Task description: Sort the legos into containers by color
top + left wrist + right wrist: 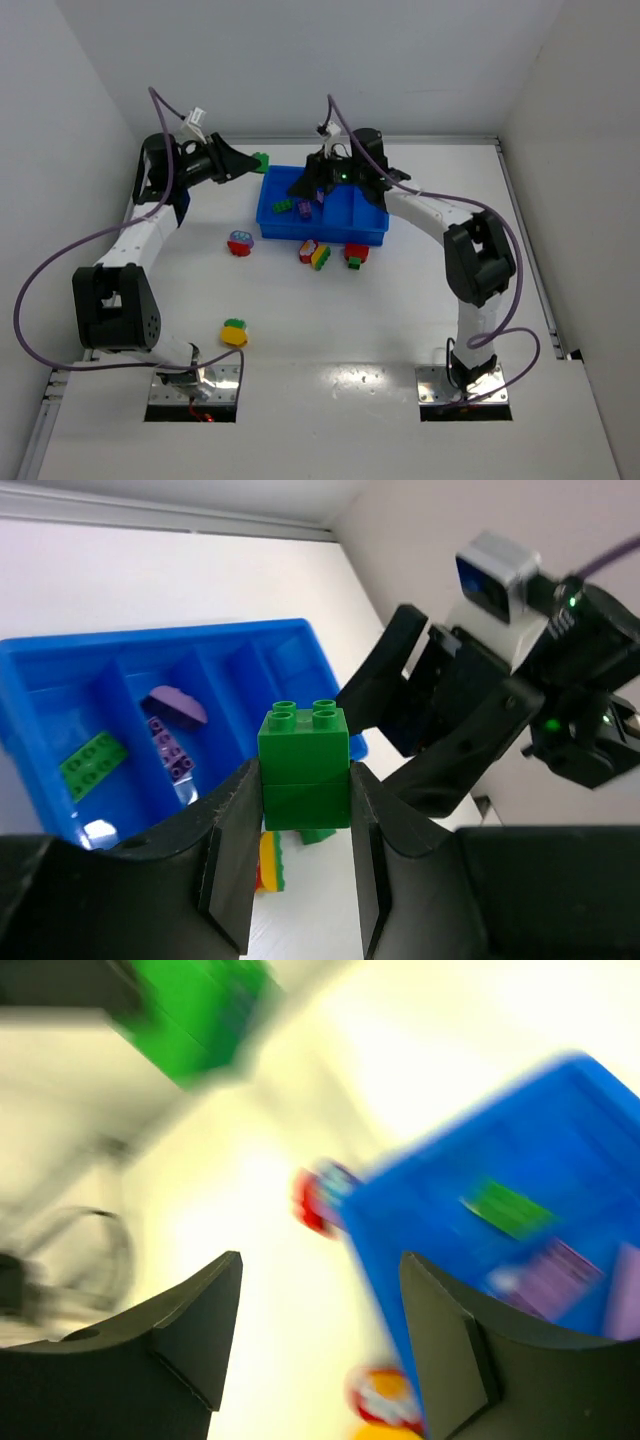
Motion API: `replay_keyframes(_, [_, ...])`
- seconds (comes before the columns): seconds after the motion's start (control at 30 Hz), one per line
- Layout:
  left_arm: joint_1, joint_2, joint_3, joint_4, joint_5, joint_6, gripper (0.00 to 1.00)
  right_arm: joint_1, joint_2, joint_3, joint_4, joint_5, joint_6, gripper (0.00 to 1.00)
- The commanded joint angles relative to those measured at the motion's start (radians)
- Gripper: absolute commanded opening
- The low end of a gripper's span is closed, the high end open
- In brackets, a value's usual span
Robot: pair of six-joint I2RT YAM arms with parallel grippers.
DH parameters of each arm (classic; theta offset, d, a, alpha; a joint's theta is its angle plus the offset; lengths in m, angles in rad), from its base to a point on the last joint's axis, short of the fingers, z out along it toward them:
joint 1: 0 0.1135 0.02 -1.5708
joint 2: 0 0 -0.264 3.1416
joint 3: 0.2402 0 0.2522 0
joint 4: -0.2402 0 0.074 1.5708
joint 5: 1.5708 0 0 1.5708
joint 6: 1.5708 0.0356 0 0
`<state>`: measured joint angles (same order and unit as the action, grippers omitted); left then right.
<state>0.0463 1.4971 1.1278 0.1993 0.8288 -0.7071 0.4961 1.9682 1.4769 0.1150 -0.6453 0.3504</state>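
Clenched on a green lego (303, 770), my left pincer (258, 161) hangs just beside the blue tray (372, 236). My right pincer (320, 1330) gapes empty over that tray, crowding my left. Only overhead shows all the loose legos (314, 252) nearer me; the right wrist view is blurred.

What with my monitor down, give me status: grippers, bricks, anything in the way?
Left gripper shut on green brick, at blue tray left end. Right gripper open, empty, above tray. Right arm may crowd the drop.
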Motion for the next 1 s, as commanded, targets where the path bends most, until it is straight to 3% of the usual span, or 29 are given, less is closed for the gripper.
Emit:
replay_keyframes(0.0, [-0.002, -0.012, -0.011, 0.155, 0.138, -0.055, 0.06, -0.022, -0.042, -0.023, 0.260, -0.208, 0.278, 0.65])
replay_keyframes(0.4, [-0.002, -0.021, -0.042, 0.154, 0.320, -0.046, 0.06, -0.071, 0.024, 0.046, 0.460, -0.293, 0.585, 0.65])
replay_keyframes(0.67, [-0.011, 0.041, -0.033, 0.153, 0.420, -0.055, 0.09, -0.071, 0.015, 0.057, 0.428, -0.361, 0.585, 0.67])
replay_keyframes(0.73, [-0.022, 0.052, -0.033, 0.163, 0.450, -0.064, 0.09, -0.071, 0.006, 0.066, 0.385, -0.390, 0.547, 0.73])
replay_keyframes(0.97, [-0.040, 0.063, -0.022, 0.153, 0.486, -0.065, 0.11, -0.062, -0.014, 0.057, 0.362, -0.455, 0.513, 0.73])
